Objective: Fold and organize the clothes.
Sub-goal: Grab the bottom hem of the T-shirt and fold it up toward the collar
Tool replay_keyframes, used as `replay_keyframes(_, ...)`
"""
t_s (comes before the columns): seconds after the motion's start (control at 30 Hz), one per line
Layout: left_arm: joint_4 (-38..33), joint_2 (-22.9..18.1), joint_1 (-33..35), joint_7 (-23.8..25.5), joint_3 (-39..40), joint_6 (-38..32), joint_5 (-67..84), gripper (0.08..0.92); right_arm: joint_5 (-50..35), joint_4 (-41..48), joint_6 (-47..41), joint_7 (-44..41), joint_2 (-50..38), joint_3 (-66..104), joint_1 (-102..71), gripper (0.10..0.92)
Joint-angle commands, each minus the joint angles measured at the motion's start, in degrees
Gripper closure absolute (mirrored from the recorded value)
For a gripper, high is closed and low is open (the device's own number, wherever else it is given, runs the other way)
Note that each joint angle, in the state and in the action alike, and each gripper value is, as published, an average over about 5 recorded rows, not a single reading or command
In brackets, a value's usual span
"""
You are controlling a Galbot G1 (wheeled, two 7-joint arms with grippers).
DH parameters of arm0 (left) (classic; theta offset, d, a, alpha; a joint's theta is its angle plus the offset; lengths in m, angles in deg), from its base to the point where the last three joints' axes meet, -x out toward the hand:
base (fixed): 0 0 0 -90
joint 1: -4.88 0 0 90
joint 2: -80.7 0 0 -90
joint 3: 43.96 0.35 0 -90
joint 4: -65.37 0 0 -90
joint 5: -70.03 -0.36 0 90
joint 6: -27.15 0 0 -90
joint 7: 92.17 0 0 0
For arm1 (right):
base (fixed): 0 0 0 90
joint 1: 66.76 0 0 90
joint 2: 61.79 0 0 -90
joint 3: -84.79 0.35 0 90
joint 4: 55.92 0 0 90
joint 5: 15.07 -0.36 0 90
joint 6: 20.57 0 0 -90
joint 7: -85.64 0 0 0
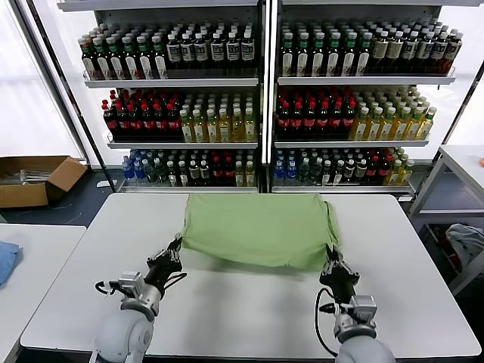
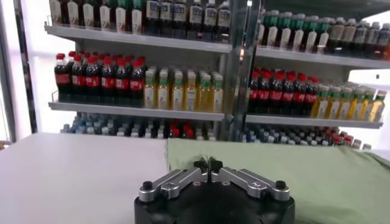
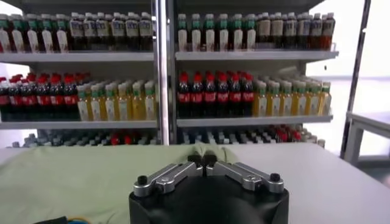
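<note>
**A:** Here we are at the white rectangular desk, and the light green soft-fabric shirt lies across its far half, folded over into a wide slab. Its near edge is lifted off the surface at both corners.

**B:** Because both claws have it. The left claw is pinched tight on the near-left corner, the right claw tight on the near-right corner. Both wrist views show the fingers meeting with green cloth right at the tips.

**A:** Why one on each corner?

**B:** My read: holding the two ends keeps the hem stretched flat, so the fabric can be carried over in one sheet for a fold instead of bunching up. The middle sags a little between them, as soft cloth will.

**A:** No collar, buttons or print showing?

**B:** None from here; that side must be turned under or away.

**A:** Containers, then?

**B:** An open brown cardboard box sits on the floor to the left; something pale lies inside, I can't tell what. Behind the desk, metal shelves carry rows of drink bottles: dark, red-capped, yellow and green.

**A:** Anything else?

**B:** A blue cloth on the neighbouring table at left, well apart.
</note>
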Motion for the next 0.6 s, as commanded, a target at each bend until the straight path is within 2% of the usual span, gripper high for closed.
replay_keyframes(0.03, 11.16, 0.15, -11.12, -0.12, 0.62, -1.03, 2.16, 0.916, -0.07, 8.39, 0.42, -0.67, -0.29, -0.22, 10.3, 0.918)
replay_keyframes(0.27, 18.63, 0.25, -17.3, -0.19, 3.08, -1.75, 2.39, 0.916, -0.56, 18.29, -0.81, -1.54, -0.19, -2.06, 19.97, 0.918)
replay_keyframes(0.47, 22.94, -0.15, -19.75, -0.07, 3.94, -1.85, 2.31, 0.916, -0.37, 24.65, -3.16, -3.11, 0.82, -3.96, 24.33, 0.913)
replay_keyframes(0.6, 25.57, -0.25, -20.87, -0.14, 4.62, -1.23, 1.95, 0.909, 0.98, 27.29, -6.33, -4.3, 0.78, -6.05, 25.34, 0.835)
